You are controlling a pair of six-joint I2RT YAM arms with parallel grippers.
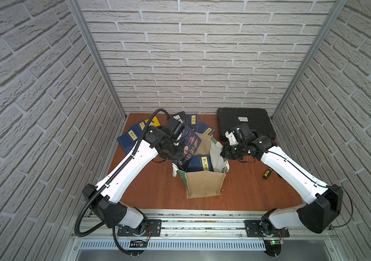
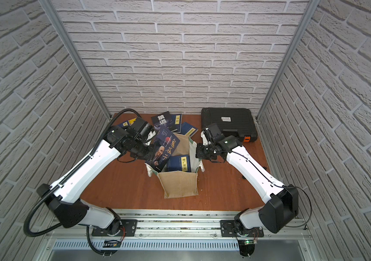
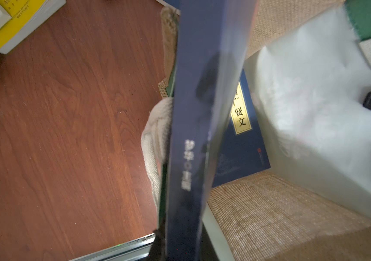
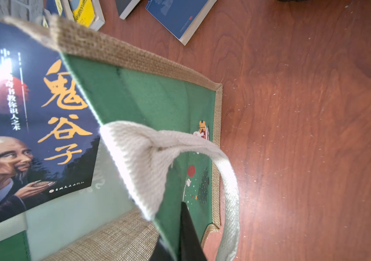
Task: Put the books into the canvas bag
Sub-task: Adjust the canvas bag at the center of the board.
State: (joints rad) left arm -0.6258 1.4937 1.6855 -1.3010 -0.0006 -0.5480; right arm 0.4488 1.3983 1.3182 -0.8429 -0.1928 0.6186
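The canvas bag (image 1: 205, 184) is placed at the middle of the table (image 1: 157, 194), with a book (image 1: 200, 163) set inside it and a tilted book (image 1: 188, 146) leaned over its left rim. A pile of books (image 1: 130, 137) is spread behind and left of the bag at the far edge, and the case (image 1: 245, 122) is laid far right. A small cylinder (image 1: 267, 173) is found right of the bag, well apart.

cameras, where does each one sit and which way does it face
Top views: high above the base rail, facing down at the table and back wall; both arms show whole.
Left wrist: on the left arm, facing down the held book into the canvas bag; own body barely shows.
Right wrist: on the right arm, facing the bag's green side; right gripper shows.
Shared: both wrist views catch that book and bag.
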